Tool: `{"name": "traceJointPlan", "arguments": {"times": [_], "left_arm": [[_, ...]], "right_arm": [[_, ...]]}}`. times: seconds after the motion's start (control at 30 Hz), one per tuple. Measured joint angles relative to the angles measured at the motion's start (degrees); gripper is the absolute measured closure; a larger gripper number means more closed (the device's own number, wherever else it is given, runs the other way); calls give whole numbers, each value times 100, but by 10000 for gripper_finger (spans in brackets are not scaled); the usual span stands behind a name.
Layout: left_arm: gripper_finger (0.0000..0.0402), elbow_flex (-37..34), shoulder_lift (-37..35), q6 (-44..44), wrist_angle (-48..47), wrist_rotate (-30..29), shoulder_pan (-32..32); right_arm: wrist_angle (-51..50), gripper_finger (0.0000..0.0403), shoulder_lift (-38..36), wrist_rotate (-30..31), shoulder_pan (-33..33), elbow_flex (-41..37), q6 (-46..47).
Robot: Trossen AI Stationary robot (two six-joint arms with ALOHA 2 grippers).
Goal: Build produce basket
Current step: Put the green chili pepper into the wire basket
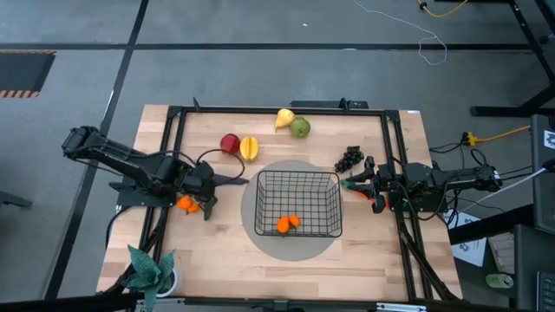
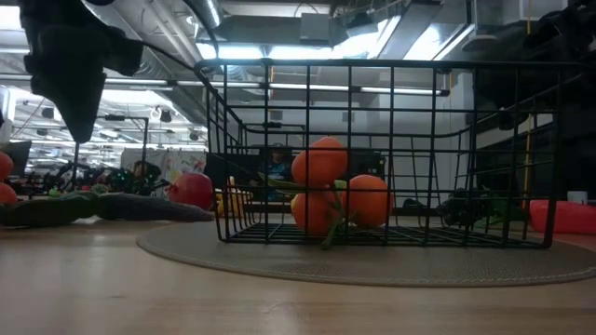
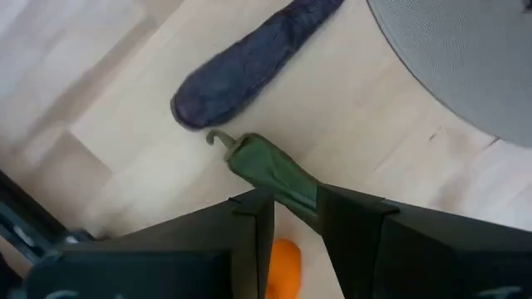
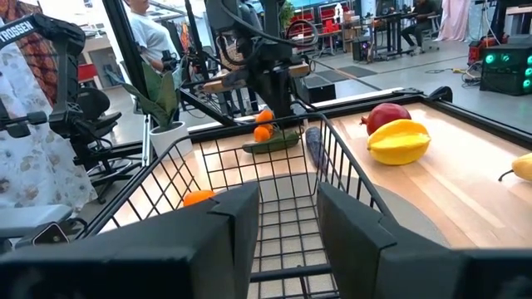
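The black wire basket (image 1: 297, 173) stands on a round grey mat and holds small oranges (image 1: 288, 224) on its floor. My left gripper (image 3: 297, 199) is left of the basket, raised off the table in the low view (image 2: 79, 135), and open. Under it lie a green cucumber-like piece (image 3: 270, 170) with a hooked stem and more oranges (image 1: 186, 204). The purple eggplant (image 3: 249, 62) lies between them and the basket. My right gripper (image 4: 289, 195) waits at the basket's right side, open with nothing between its fingers. My left gripper comes from above, slanting toward the basket. The narrower part of the green piece (image 3: 291, 189) shows in the gap between its fingers. Whether the fingers touch it, I cannot tell. The piece lies on the table (image 4: 270, 144).
The red apple (image 1: 229, 143) and yellow ridged fruit (image 1: 249, 148) lie beyond the eggplant. The yellow pear (image 1: 284, 118) and green apple (image 1: 300, 128) are near the far edge, and the grapes (image 1: 349, 159) sit by the right arm. A potted plant (image 1: 152, 269) stands at the near left corner.
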Motion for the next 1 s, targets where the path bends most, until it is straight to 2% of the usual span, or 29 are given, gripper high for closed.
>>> {"name": "traceJointPlan", "arguments": {"times": [0.13,0.37,0.6,0.77,1.0], "left_arm": [[318,-2,161,-874,-12,4,-26],[290,0,663,-1597,13,219,-163],[262,2,1357,-1626,158,330,-154],[244,1,1769,-1646,574,728,-99],[236,1,2326,-1807,537,779,-73]], "right_arm": [[0,281,0,1,-2,0,-2],[0,281,0,0,-1,0,0],[-2,281,0,0,-2,0,-2],[2,281,-2,0,-2,0,0],[1,281,-2,-2,-1,0,13]]}}
